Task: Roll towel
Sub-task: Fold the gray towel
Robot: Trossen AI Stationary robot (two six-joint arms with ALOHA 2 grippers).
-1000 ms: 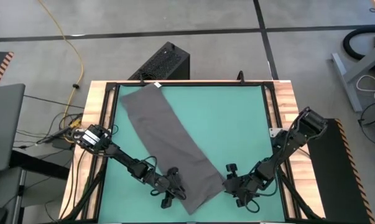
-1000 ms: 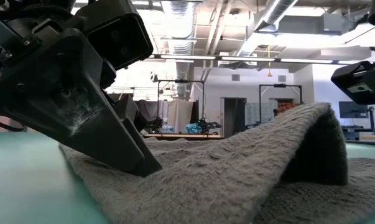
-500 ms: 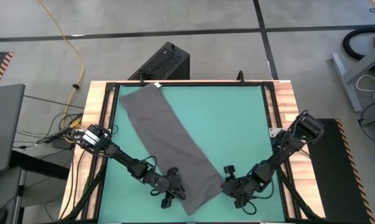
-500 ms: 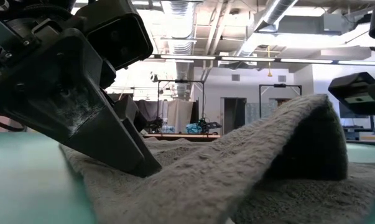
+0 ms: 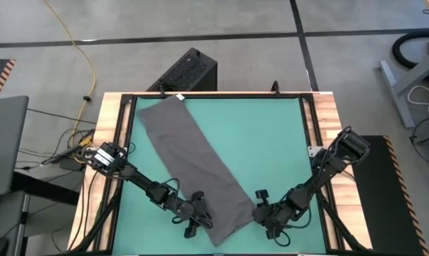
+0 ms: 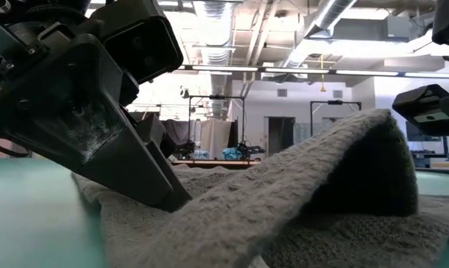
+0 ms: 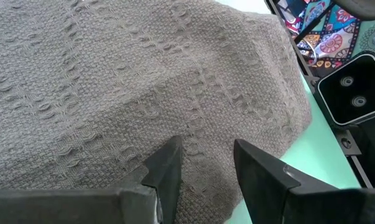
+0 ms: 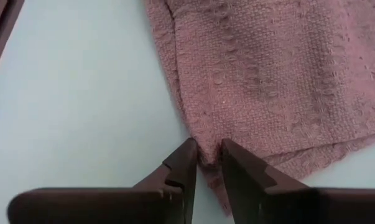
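Note:
The dark grey towel (image 5: 193,160) lies as a long strip on the green mat, slanting from the far left corner to the near middle. A small white tag (image 5: 180,97) shows at its far end. My left gripper (image 5: 202,215) is at the left edge of the near end, with its fingers (image 7: 206,163) part open on the cloth. My right gripper (image 5: 259,211) is at the near right corner, its fingers nearly together on the cloth (image 8: 206,158). In the low view the near end (image 6: 306,186) stands up in a hump. My left gripper rests its two part-open fingers on the towel's top surface (image 7: 206,146), near the left edge of the near end. The fingers slant down from the table's left. One finger (image 6: 135,175) bears on the cloth, which lies on the mat there. My right gripper pinches the towel's near right corner by its edge (image 8: 207,149) between its two fingertips. The fingers slant down from the table's right. The cloth beside them rises off the mat in a hump (image 6: 384,126); I cannot tell whether one layer or several is held.
Bare green mat (image 5: 271,142) lies right of the towel, inside a black frame with wooden borders (image 5: 328,114). A black box (image 5: 189,71) stands beyond the far edge. A laptop (image 5: 1,142) and cables (image 5: 79,146) are off to the left.
My right gripper has edged toward the towel's near right corner. The hump of cloth at that corner now stands a little higher. My left gripper has kept still.

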